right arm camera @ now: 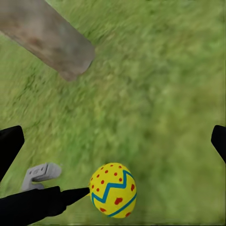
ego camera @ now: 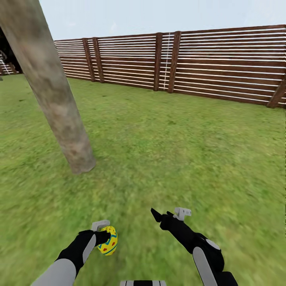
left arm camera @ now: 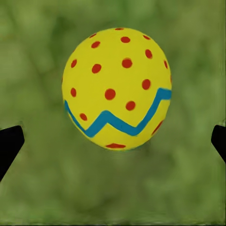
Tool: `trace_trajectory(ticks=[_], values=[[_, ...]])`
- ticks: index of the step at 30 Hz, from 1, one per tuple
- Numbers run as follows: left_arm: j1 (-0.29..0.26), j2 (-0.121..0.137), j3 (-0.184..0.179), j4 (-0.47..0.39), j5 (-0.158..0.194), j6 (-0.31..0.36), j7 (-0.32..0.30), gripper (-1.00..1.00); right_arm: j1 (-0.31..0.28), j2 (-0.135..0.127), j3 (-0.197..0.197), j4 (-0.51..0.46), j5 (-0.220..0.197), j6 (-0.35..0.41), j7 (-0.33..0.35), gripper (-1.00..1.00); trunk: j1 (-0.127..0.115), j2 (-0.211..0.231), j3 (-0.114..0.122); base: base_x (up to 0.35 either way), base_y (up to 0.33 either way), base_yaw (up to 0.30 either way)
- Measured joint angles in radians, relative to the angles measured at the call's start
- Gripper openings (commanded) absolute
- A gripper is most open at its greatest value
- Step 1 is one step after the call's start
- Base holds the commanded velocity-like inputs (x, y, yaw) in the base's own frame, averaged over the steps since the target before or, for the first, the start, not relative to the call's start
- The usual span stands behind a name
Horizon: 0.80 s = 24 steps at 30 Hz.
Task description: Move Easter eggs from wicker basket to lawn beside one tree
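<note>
One yellow Easter egg (ego camera: 108,240) with a blue zigzag band and red dots lies at the tips of my left gripper (ego camera: 104,237), low over the lawn (ego camera: 178,151). In the left wrist view the egg (left arm camera: 117,87) sits between the two black fingertips (left arm camera: 9,141), which stand wide apart and clear of it, so the gripper is open. In the right wrist view one left finger points at the egg (right arm camera: 113,189). My right gripper (ego camera: 159,216) is open with nothing in it. The tree's pale grey-brown trunk (ego camera: 55,95) rises a short way ahead and to the left. The wicker basket is out of view.
A brown slatted wooden fence (ego camera: 198,59) closes the far side of the garden. Open grass runs from the trunk's foot (right arm camera: 70,66) toward the fence and off to the right. Dark foliage shows at the far left edge.
</note>
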Motion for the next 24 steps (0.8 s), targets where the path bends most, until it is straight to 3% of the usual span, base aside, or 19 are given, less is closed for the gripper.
trace_trajectory(ticks=[13,19,24], values=[[0.000,0.023,0.004,-0.085,0.005,0.196,-0.007,1.00,0.000,-0.002,-0.001,0.001,0.000,0.000,0.000,1.00,-0.006,0.003,0.050,-0.316,0.000,0.000],[0.000,0.026,0.005,-0.089,0.005,0.233,-0.007,1.00,-0.001,-0.011,-0.009,0.003,0.000,0.001,-0.001,1.00,-0.009,0.004,0.074,-0.317,0.000,0.000],[0.000,0.025,0.004,-0.089,0.004,0.249,-0.007,1.00,-0.001,-0.013,-0.012,0.002,-0.002,0.001,-0.003,1.00,-0.011,0.006,0.093,-0.094,0.000,0.000]])
